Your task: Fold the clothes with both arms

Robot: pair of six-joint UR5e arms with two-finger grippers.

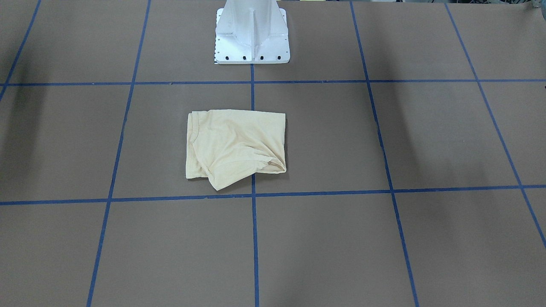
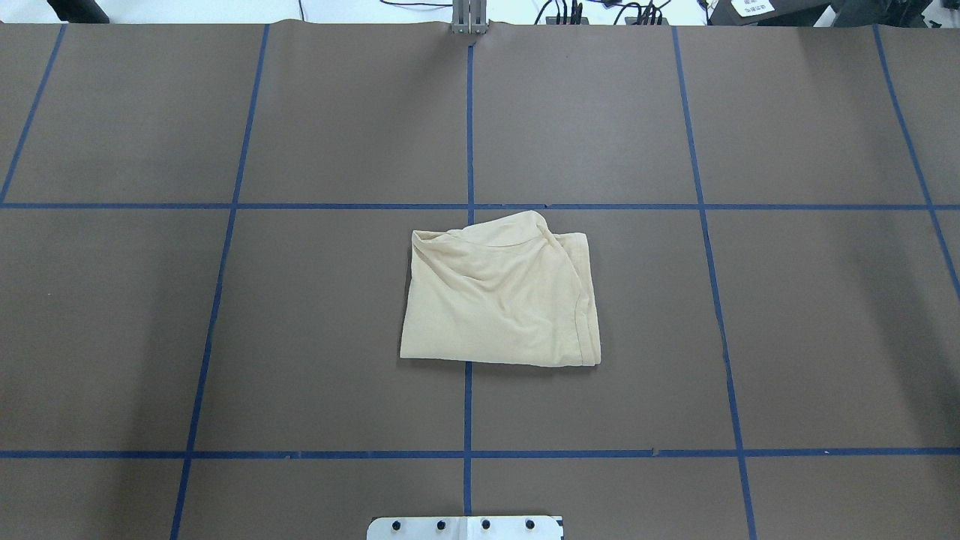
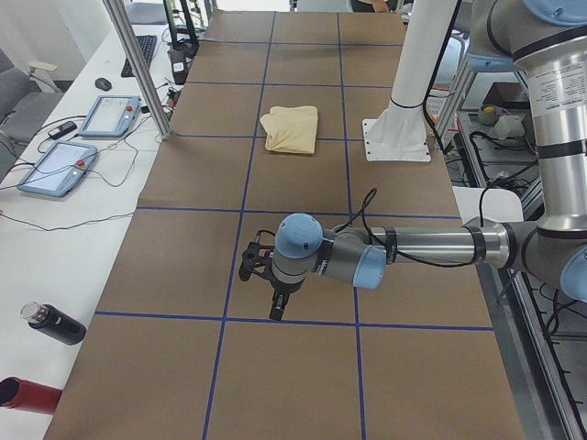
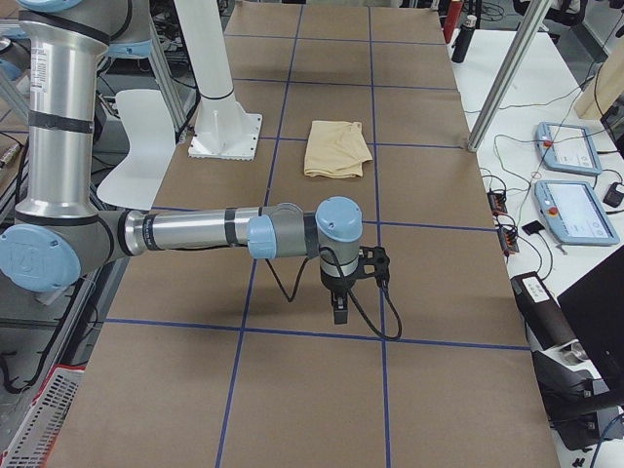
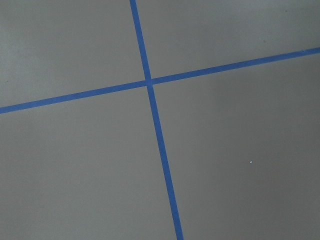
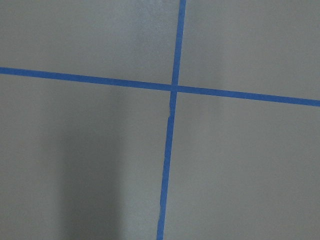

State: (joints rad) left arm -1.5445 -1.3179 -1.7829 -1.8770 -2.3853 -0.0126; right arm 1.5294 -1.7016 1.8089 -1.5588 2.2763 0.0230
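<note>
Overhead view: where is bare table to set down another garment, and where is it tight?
Bare: the squares left and right of the folded shirt, and the whole far row up to the edge of the table. Tight: the centre strip between shirt and white pedestal. Beyond that view, the left pincer and right pincer hang over the table's two ends.

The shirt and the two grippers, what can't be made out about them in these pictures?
T-shirt: any print or label is hidden by its own folds in every view.
Left gripper: seen only in the exterior left view, small; whether its jaws are open cannot be told.
Right gripper: the same, in the exterior right view only.
Wrist views: only the table and blue tape, no shirt, no jaws.
</note>
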